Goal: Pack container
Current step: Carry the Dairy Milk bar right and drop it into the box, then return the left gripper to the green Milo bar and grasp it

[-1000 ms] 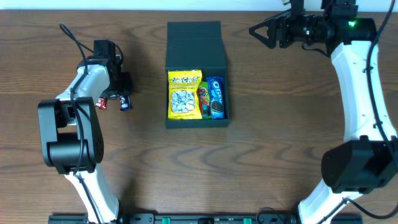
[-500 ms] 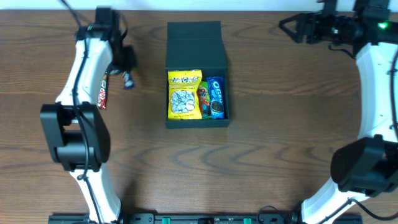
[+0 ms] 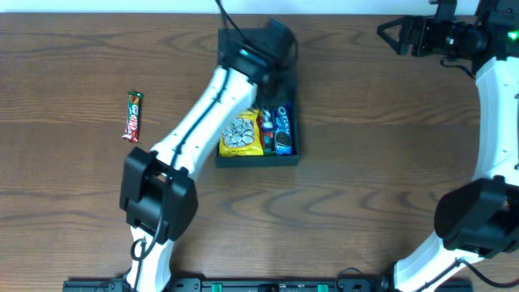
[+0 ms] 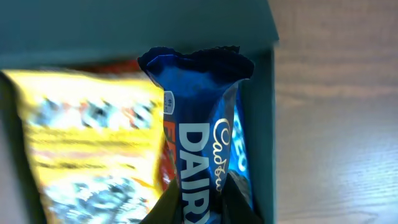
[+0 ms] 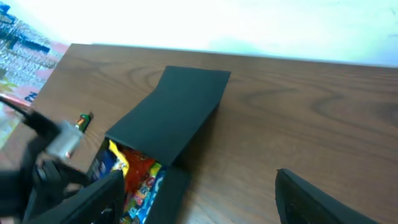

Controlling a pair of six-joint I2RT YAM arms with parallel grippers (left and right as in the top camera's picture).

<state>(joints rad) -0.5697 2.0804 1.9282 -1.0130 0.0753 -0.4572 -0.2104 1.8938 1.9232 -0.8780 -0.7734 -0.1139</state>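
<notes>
The dark teal container sits at the table's centre back with its flap lid open behind it. It holds a yellow packet, a red-green packet and a blue Oreo packet. My left gripper is over the box's back part, shut on a blue Cadbury Dairy Milk bar; in the left wrist view the bar hangs above the box's right side, by the container's wall. My right gripper is open and empty at the far right, above the table. The container also shows in the right wrist view.
A red and green candy bar lies on the wooden table at the left. The right arm's body stands along the right edge.
My left arm has swung from the far left to above the container, carrying the blue bar. The red-green bar stays on the table at the left. The right arm barely moved.
</notes>
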